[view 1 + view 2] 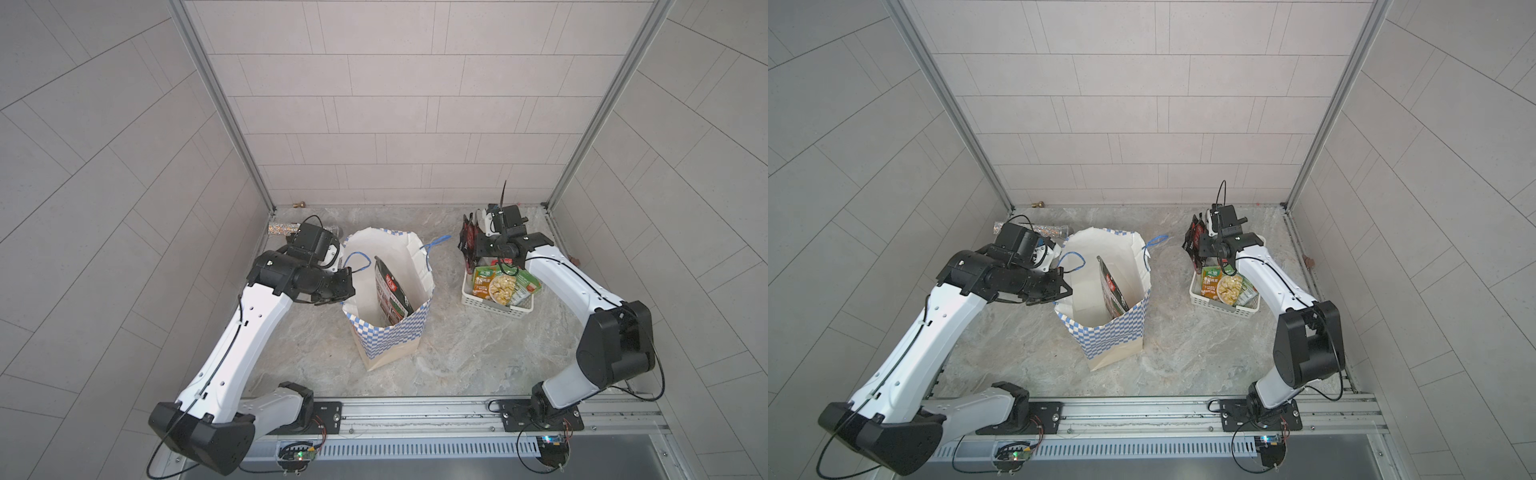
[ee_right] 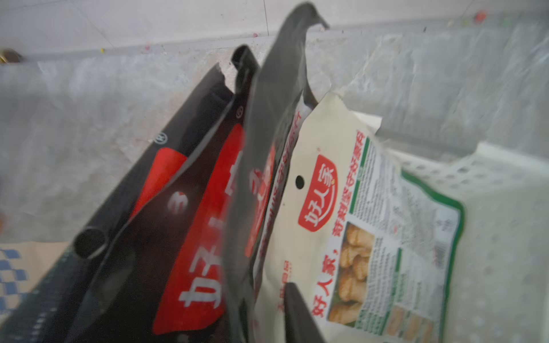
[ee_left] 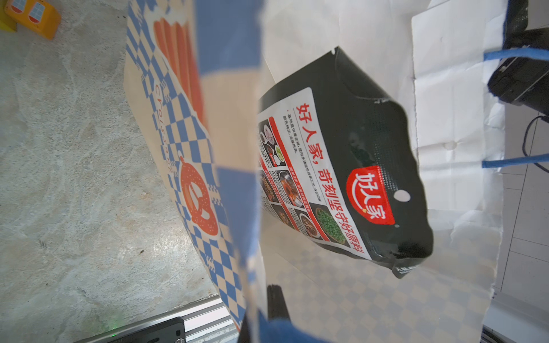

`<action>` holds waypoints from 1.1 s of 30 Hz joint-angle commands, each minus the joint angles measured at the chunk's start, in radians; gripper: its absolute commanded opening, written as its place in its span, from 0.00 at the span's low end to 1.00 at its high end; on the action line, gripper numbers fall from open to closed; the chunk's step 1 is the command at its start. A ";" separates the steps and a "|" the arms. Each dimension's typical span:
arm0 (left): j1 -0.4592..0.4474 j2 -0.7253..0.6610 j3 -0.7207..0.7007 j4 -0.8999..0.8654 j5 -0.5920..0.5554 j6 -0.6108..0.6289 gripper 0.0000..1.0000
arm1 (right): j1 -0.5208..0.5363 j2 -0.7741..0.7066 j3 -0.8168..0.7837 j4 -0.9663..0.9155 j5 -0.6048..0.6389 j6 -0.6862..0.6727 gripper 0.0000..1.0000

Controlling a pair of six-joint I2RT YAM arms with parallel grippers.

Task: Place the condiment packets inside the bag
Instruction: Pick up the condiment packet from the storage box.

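Here, the closed left gripper (image 1: 347, 286) pinches the rim of the open bag (image 1: 390, 332), where 1 black packet (image 1: 388, 295) leans inside. The basket (image 1: 494, 306) holds a green packet (image 1: 484, 282) and others, partly hidden by the right arm (image 1: 561, 282). The right gripper (image 1: 476, 249) clamps black-red packets (image 1: 468, 237), their count blurred.
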State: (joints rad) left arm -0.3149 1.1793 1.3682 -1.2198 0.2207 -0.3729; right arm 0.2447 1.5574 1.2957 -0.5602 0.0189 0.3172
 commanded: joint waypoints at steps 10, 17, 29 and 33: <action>-0.004 -0.020 -0.014 0.026 0.020 0.028 0.00 | 0.032 -0.202 0.140 -0.105 0.151 -0.109 0.00; -0.004 -0.021 -0.011 0.031 0.027 0.035 0.00 | 0.131 -0.296 0.321 -0.195 0.172 -0.202 0.00; -0.004 -0.020 -0.014 0.037 0.041 0.039 0.00 | 0.560 -0.238 0.803 -0.271 0.279 -0.425 0.00; -0.004 -0.018 -0.022 0.042 0.048 0.040 0.00 | 0.703 -0.176 0.949 -0.269 0.260 -0.485 0.00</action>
State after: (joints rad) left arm -0.3149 1.1740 1.3602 -1.2026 0.2478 -0.3649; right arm 0.8856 1.3521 2.1677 -0.8669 0.2813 -0.0929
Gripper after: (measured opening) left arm 0.067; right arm 0.042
